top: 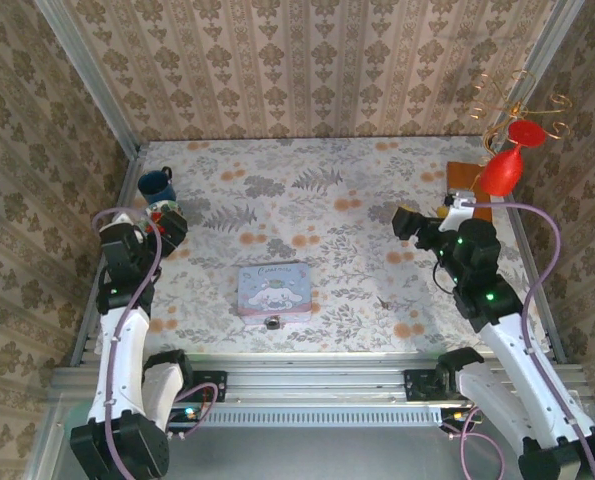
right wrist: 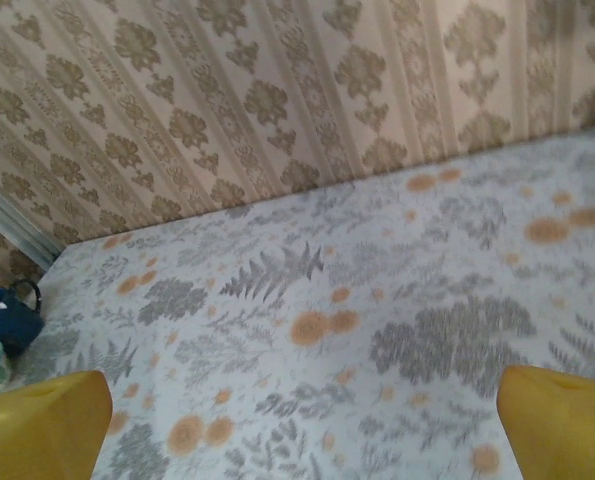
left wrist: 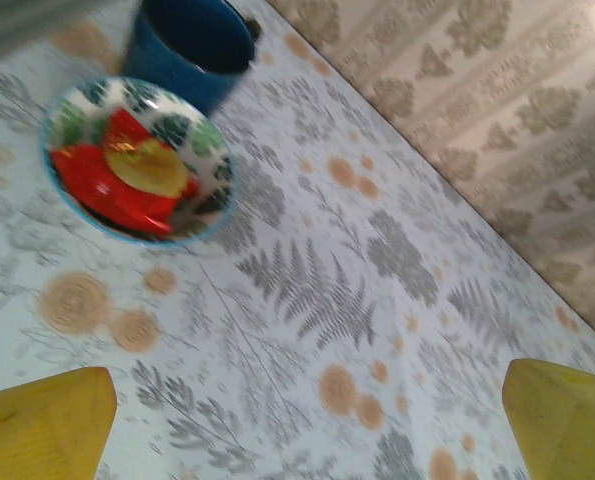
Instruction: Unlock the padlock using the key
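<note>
The tiny dark padlock [top: 274, 322] sits at the front edge of the pastel cartoon tin box [top: 273, 288], near the middle of the table. The key [top: 383, 300] is a slim dark speck on the cloth to the right of the box. My left gripper [top: 169, 232] hangs open at the far left, well away from both; its yellow fingertips [left wrist: 42, 425] stand wide apart over bare cloth, the left gripper [left wrist: 307, 430] holding nothing. My right gripper [top: 405, 222] is open at the right, behind the key. In its wrist view the right gripper [right wrist: 302, 430] is also empty.
A blue cup [top: 156, 184] and a patterned bowl [left wrist: 137, 160] holding red pieces stand at the back left by my left gripper. A red goblet [top: 502, 165] and a gold wire stand [top: 517, 100] occupy the back right corner. Papered walls enclose the table.
</note>
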Tool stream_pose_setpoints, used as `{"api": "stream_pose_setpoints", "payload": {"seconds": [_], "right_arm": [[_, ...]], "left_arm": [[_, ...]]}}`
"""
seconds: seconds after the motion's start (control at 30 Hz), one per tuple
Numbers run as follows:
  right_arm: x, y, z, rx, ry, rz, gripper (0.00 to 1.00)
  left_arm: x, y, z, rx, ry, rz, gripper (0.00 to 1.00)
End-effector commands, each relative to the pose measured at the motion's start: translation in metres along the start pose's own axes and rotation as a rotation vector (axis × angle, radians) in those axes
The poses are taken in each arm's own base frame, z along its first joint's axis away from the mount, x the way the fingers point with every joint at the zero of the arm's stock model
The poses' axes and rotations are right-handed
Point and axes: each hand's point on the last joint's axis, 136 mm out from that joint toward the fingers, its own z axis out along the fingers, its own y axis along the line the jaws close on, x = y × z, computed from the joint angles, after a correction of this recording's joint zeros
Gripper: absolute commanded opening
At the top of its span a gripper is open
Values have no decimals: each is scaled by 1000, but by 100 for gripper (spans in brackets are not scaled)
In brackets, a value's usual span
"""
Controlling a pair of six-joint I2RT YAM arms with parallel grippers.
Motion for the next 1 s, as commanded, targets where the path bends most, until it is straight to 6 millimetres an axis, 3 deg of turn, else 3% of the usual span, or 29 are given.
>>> {"api": "stream_pose_setpoints", "payload": {"seconds": [0.0,0.17,0.43,0.6,0.73,0.97], "right_arm": [[43,-2,-8,12,220,148,100],[88,-20,-15,113,389,213,100],[157,-46,-32,255,569,347,97],[196,-57,-36,333,654,420,89],[218,-65,-39,390,707,433,85],[235,-72,-43,444,744,428,78]], "left_arm": [[16,-22,-2,93,151,24,100],[48,-26,2,89,286,97,100],[130,-64,-5,183,391,386,100],[174,-67,-1,221,462,490,100],[184,-64,-1,232,461,550,100],[188,-61,0,273,438,605,100]]}}
